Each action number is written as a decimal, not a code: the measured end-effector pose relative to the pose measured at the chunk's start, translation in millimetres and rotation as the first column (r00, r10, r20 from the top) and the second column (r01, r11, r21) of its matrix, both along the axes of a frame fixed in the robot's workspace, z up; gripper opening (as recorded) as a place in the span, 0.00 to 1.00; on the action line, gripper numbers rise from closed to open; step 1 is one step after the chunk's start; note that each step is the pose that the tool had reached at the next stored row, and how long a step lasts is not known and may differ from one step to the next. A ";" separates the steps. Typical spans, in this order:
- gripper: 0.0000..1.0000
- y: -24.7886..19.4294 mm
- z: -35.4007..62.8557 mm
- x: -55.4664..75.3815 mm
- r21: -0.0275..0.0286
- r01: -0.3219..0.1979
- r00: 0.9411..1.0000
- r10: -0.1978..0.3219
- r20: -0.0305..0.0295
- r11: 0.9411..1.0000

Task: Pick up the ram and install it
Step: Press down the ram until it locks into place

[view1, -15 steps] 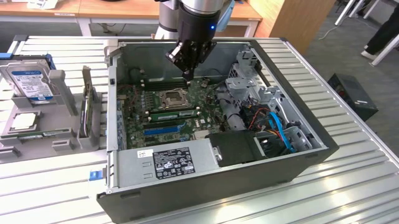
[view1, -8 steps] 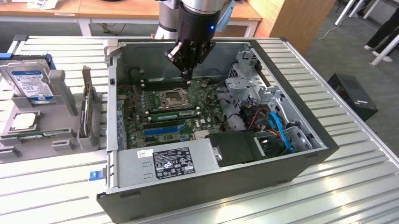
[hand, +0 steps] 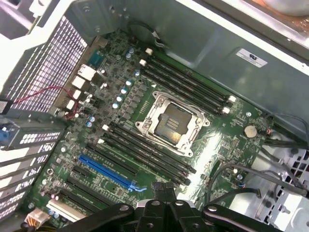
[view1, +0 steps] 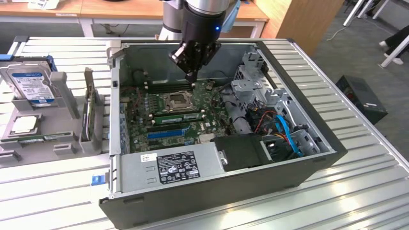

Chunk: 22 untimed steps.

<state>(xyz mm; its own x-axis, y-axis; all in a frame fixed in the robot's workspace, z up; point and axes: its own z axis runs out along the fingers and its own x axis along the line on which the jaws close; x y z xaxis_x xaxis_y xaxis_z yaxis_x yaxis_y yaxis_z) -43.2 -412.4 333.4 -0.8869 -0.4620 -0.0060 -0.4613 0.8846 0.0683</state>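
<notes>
Claw (view1: 191,76) hangs inside the open computer case (view1: 319,158), fingers pressed together and holding nothing. In the wrist view the claw (hand: 165,193) shows as dark closed fingers above the green motherboard (hand: 227,140).

Nearest in the exterior view is the grey power supply (view1: 172,167) with its black label. Past it a blue slot (view1: 167,132) lies on the board.

Just beyond the blue slot comes the ram (view1: 177,116). It is a long, narrow green strip standing on edge in a memory slot, with a white latch at each end. Its sticker and chips are too small to make out. It sits between the blue slot and the square metal processor socket (view1: 176,100), just beside the socket.

Against the claw, the ram is lower on the board and apart from the fingertips. The socket comes between them in the exterior view, and the claw touches neither. How high the fingertips stand above the board I cannot tell.

The ram's long axis runs across the case from the exterior view's left to its right, the right end sitting slightly farther back. It lies parallel to the blue slot and to the dark memory slots (view1: 169,85) beyond the socket. Those far slots sit near the fingertips, close to the back wall of the case.
</notes>
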 end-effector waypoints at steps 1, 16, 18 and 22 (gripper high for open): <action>0.10 0.0 0.0 0.0 0.000 0.016 1.000 -0.016 0.000 1.000; 0.10 0.0 0.1 -0.1 0.000 0.236 0.972 -0.236 0.000 0.972; 0.10 0.0 0.1 -0.1 0.000 0.262 0.965 -0.262 0.000 0.965; 0.10 0.0 0.1 -0.1 0.000 0.322 0.947 -0.322 0.000 0.947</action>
